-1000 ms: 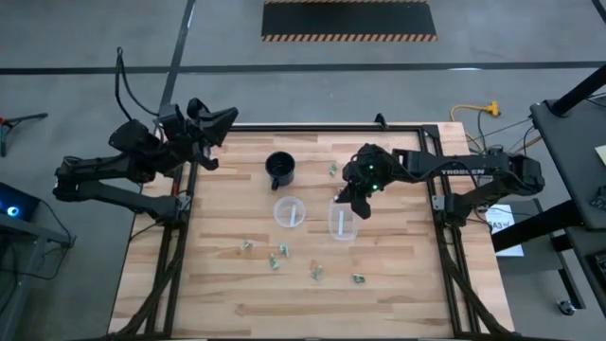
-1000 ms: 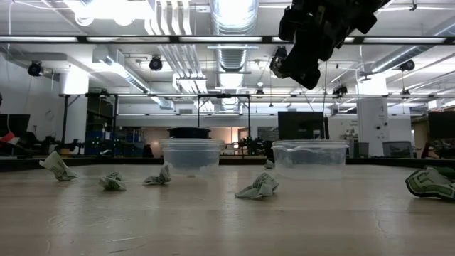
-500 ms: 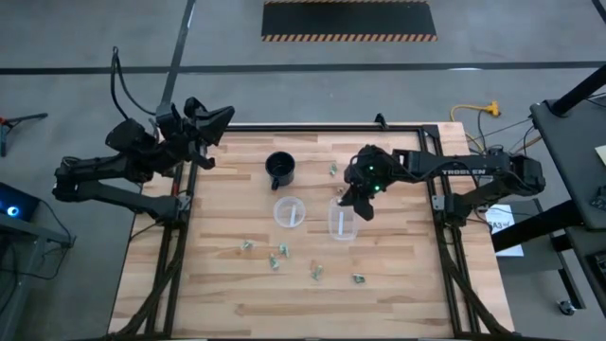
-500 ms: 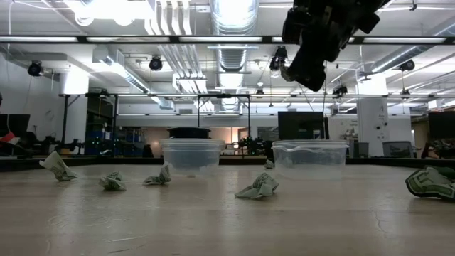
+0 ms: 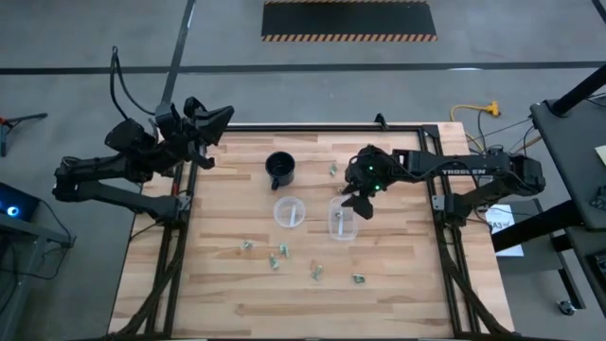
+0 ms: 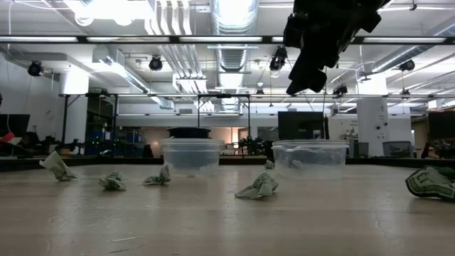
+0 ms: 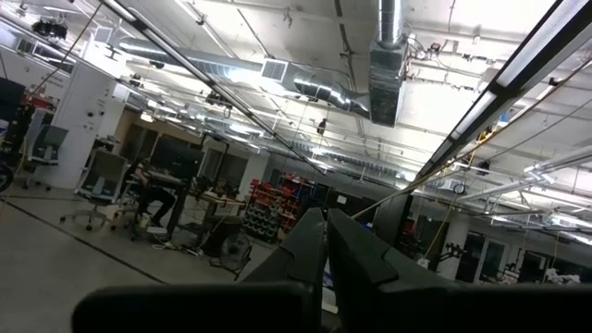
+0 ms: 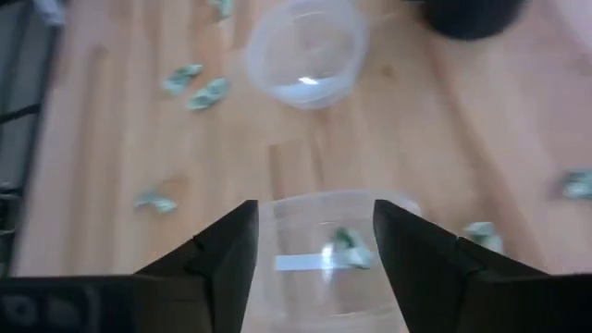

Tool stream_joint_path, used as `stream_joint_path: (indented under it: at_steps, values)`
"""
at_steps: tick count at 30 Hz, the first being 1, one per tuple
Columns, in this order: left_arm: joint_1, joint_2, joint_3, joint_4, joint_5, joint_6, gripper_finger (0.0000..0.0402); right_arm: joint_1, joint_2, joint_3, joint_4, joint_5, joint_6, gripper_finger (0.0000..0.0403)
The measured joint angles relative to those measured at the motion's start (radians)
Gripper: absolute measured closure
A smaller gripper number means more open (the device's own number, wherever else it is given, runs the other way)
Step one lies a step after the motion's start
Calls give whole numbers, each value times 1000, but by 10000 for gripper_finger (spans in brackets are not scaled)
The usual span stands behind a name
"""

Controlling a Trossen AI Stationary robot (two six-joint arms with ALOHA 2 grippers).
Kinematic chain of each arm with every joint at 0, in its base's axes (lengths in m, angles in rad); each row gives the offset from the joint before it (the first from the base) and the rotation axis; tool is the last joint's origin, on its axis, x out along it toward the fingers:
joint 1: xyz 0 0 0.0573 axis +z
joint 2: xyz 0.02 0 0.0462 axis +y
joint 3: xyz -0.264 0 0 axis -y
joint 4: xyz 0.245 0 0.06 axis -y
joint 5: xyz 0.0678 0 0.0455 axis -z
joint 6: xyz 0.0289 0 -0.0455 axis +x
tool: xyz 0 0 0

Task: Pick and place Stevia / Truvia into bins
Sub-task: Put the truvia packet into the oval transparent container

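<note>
- One green-and-white packet (image 8: pixel 346 242) lies inside the right clear cup (image 5: pixel 342 220), down at the bottom.
- The right gripper (image 5: pixel 358 201) hangs well above the far rim of that cup. Its two fingers (image 8: pixel 228 259) are about half open, one on each side of the cup in the right wrist view, and they hold nothing.
- The left clear cup (image 5: pixel 290 210) sits just beside the right one, nearer the middle of the table (image 5: pixel 227 284). No packet is inside it.
- A black mug (image 5: pixel 280 169) stands behind the left cup, close to it.
- More packets (image 5: pixel 276 256) lie loose on the wood in front of the cups, in a spread-out row. One more packet (image 5: pixel 333 170) lies near the back of the table, to the right of the mug.
- In the low view the crumpled packets (image 6: pixel 258 188) rest on the table top in front of both cups.
- The left gripper (image 5: pixel 214 121) waits at the far left corner of the table, up off the wood. Its fingers (image 7: pixel 305 254) are pressed together with nothing between them.
</note>
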Motion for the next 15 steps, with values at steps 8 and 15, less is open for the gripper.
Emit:
stream_joint_path:
  at_steps: [8, 15]
  values:
    - [0, 0, 2, 0, 0, 0, 400, -65, 9, 0, -38, 129, -40, 191]
    - [0, 2, 2, 0, 0, 0, 400, -191, 64, 0, -49, 89, -117, 187]
